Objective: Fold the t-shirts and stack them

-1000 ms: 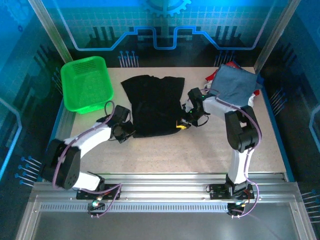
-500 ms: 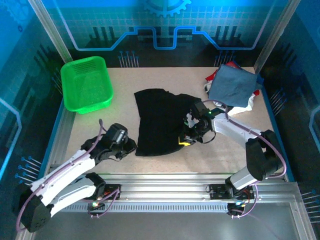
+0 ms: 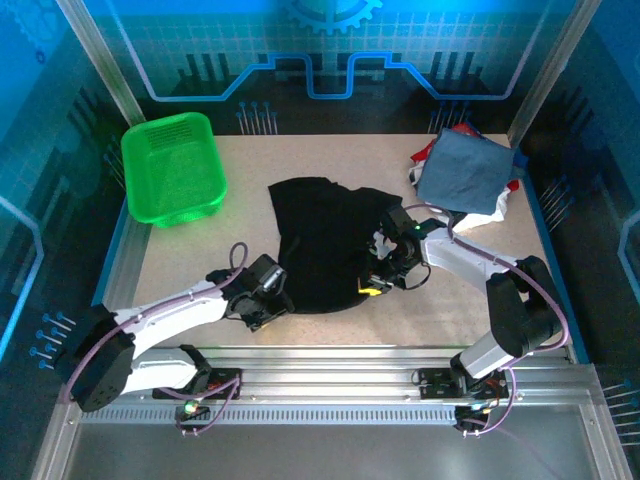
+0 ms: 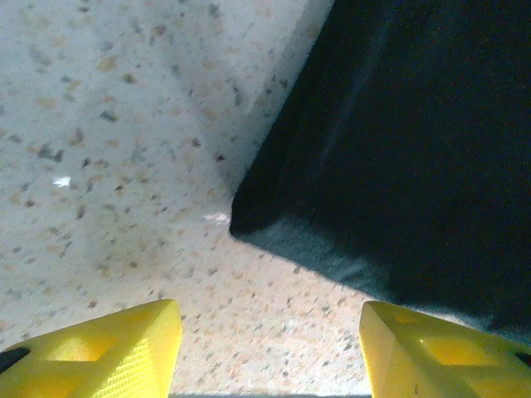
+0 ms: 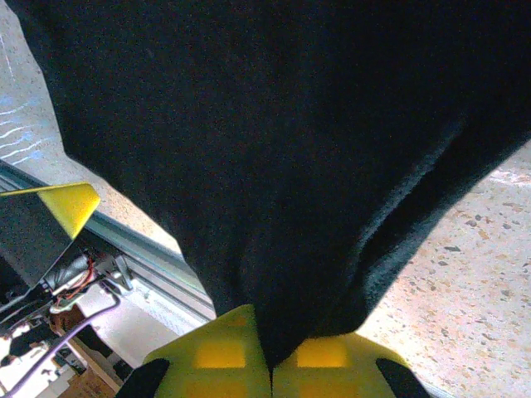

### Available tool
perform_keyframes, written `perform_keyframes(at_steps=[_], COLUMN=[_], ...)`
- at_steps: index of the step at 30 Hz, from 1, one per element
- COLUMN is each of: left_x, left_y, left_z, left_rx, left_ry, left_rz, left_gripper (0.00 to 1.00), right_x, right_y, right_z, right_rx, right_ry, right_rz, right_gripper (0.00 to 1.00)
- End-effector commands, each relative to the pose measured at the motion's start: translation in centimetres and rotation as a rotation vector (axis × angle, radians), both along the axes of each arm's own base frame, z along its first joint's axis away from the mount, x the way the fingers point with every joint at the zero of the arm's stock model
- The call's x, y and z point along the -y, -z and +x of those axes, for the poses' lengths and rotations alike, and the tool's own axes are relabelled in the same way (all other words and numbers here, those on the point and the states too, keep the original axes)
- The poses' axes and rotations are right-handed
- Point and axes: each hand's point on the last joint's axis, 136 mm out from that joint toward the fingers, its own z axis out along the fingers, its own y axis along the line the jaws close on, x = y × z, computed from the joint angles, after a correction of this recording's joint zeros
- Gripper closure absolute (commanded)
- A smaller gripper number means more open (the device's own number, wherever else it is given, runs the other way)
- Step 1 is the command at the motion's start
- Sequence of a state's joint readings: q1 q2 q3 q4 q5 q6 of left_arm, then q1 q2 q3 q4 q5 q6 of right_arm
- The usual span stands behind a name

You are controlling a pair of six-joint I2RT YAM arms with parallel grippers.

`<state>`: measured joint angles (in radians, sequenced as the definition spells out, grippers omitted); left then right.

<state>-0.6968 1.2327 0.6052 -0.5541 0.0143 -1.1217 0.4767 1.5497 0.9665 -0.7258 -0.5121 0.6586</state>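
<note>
I have the black t-shirt (image 3: pixel 325 240) lying partly folded near the middle of the table (image 3: pixel 200 250), with its near-right edge drawn toward my right claw (image 3: pixel 372 286). On the right wrist camera that claw's yellow fingers (image 5: pixel 332 361) are pressed together on a pinch of the black cloth, which fans up and away from them, so it is clamped on the shirt. My left claw (image 3: pixel 272 300) sits low at the shirt's near-left corner. On the left wrist camera its two yellow fingers (image 4: pixel 124 348) stand apart with bare speckled table between them and nothing gripped. The shirt's folded corner lies just ahead of that gap, toward the right-hand finger. I cannot tell whether that finger touches the hem. In the far right corner of the table I see a pile of other shirts. A slate-blue tee (image 3: pixel 465 170) lies on top, a red tee (image 3: pixel 462 130) shows behind it, and a white tee (image 3: pixel 492 207) pokes out from under its near side. That pile is apart from the black shirt. A green mesh basket (image 3: pixel 172 165) stands at the far left, well apart from the shirt. Both arms reach in from the near edge, the left one stretched low over the table and the right one bent at the elbow.
</note>
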Motion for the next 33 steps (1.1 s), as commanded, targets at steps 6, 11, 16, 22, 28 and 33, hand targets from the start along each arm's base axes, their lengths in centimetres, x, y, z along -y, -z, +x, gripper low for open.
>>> perform_keyframes(at_steps=[6,11,16,22,28,33], left_x=[0.9,0.1,0.2,0.8,0.8,1.1], left_y=[1.0,1.3,0.7,1.2,1.1,-1.0], left_z=[2.3,3.7,6.1,7.5,8.8,8.3], left_rx=[0.027,0.054,0.098,0.084,0.078,0.078], left_ry=[-0.04,-0.073,-0.1,-0.09,-0.063,0.001], left_rz=[0.027,0.059,0.054,0.064,0.105,0.114], left_gripper=[0.43,0.48,0.58,0.75,1.0,1.0], right_x=[0.3,0.4,0.2,0.0,-0.1,0.2], right_y=[0.4,0.7,0.9,1.0,0.8,0.2], right_z=[-0.6,-1.0,-1.2,-1.4,-1.5,-2.0], right_rx=[-0.015,-0.022,-0.032,-0.038,-0.04,-0.044], right_ry=[0.008,0.004,-0.002,-0.017,-0.026,-0.039], right_rz=[0.005,0.01,0.029,0.041,0.052,0.055], right_gripper=[1.0,1.0,1.0,1.0,1.0,1.0])
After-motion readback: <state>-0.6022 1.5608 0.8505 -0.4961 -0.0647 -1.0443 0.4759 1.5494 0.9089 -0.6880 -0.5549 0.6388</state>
